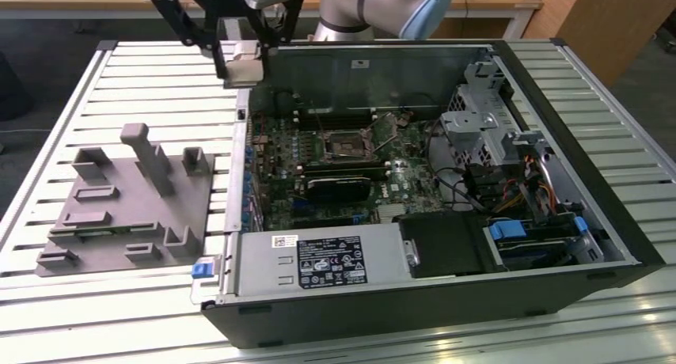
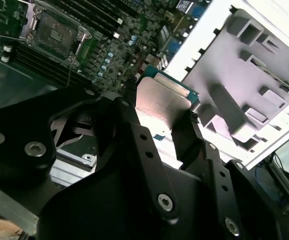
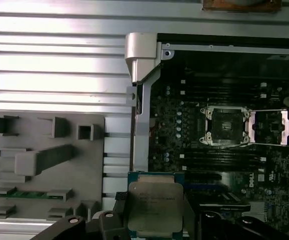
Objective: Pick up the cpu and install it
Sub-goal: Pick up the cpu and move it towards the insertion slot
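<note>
First wrist view: my claw (image 3: pixel 154 221) pinches the cpu (image 3: pixel 154 206) by its edges, aloft over the computer case wall (image 3: pixel 137 135), between grey tray (image 3: pixel 44 165) and open, empty socket (image 3: pixel 226 126). I judge transport underway; installation undone.

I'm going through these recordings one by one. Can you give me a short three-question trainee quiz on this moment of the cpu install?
1. True or false: the small square cpu with the silvery metal top is already seated in the dark square socket with the metal frame.
2. Pick one. The gripper has its jaws: A) open and empty; B) shut on the cpu; C) shut on a screwdriver.
3. Fill in: in the exterior view, the gripper hangs near the open black computer case's far corner on the exterior view's ____ side.

Key: 1 false, the socket lies empty; 2 B; 3 left.
</note>
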{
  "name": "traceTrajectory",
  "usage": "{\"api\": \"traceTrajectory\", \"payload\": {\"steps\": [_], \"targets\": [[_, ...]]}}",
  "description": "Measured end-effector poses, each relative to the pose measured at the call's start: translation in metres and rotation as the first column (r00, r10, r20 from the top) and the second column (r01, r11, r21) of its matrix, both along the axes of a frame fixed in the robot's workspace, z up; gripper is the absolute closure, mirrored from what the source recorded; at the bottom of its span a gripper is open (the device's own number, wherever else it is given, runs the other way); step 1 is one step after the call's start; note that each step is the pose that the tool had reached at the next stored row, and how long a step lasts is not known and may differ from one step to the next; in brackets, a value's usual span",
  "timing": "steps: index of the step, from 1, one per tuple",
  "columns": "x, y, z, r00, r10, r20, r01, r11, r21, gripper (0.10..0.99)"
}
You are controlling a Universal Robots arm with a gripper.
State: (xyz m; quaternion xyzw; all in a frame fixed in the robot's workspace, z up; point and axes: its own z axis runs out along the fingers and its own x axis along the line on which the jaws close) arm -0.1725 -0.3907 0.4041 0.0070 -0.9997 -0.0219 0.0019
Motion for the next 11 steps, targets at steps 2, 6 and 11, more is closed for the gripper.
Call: {"api": "traceTrajectory", "payload": {"steps": [2,6,11], "targets": [[0.0063,0.0023,-0.0003,1.0,0.0,0.0,0.0,1.0,0.0,0.557],[0.0184,0.0066,-0.0007,1.0,0.0,0.0001,0.0,1.0,0.0,0.557],[0.0313,0.0106,-0.0011,1.0,0.0,0.0008,0.0,1.0,0.0,0.557]]}}
